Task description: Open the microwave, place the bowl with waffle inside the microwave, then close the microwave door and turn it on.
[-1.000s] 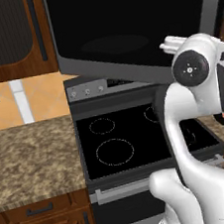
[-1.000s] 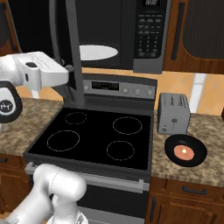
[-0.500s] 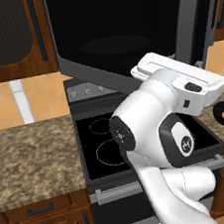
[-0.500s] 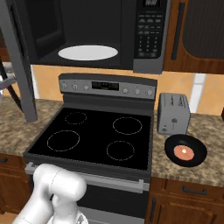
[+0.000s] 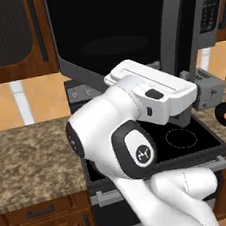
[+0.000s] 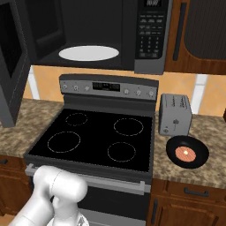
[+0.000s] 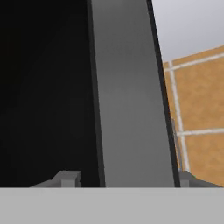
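The microwave door, black glass framed in smooth grey steel, stands swung wide. The jaws sit apart, straddling its steel edge. The round black bowl with waffle rests on the speckled granite bench, near its front edge.

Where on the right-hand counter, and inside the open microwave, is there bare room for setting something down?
Inside the microwave, the white turntable plate is bare. On the right counter, toaster and bowl with waffle crowd the stove side; bare granite lies to the right of them.
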Controlling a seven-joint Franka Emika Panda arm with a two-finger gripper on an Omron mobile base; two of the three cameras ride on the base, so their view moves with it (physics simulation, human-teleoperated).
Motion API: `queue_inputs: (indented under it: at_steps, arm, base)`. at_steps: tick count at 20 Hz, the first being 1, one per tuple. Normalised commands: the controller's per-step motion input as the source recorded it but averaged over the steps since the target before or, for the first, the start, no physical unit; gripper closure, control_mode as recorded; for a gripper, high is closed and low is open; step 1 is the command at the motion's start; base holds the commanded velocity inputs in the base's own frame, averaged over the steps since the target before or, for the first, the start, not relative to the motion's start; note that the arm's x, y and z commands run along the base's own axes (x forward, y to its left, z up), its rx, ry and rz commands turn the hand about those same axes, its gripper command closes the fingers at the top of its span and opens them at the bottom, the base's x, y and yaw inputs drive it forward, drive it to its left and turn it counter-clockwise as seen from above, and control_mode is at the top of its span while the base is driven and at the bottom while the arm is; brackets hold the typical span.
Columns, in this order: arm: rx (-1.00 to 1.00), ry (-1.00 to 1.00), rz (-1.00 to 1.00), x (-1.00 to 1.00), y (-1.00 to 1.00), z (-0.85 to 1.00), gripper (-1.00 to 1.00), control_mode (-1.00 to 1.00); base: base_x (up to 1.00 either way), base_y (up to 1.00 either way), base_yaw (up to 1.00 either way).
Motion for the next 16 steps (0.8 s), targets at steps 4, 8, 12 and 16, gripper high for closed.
queue_inputs:
  at_steps: [4,8,12,16]
  arm:
    - [0.0,0.14,0.0,0.43,0.42,-0.36,-1.0,-1.0]
    - [0.0,0.15,0.0,0.17,0.43,-0.15,-1.0,-1.0]
    - [0.0,0.07,0.0,-0.01,0.37,0.0,-1.0,-1.0]
    - [0.01,0.03,-0.01,-0.2,0.29,0.0,-1.0,-1.0]
  base:
    - [0.0,0.0,0.0]
    - [0.0,0.0,0.0]
    - [0.0,0.0,0.0]
    - [0.0,0.0,0.0]
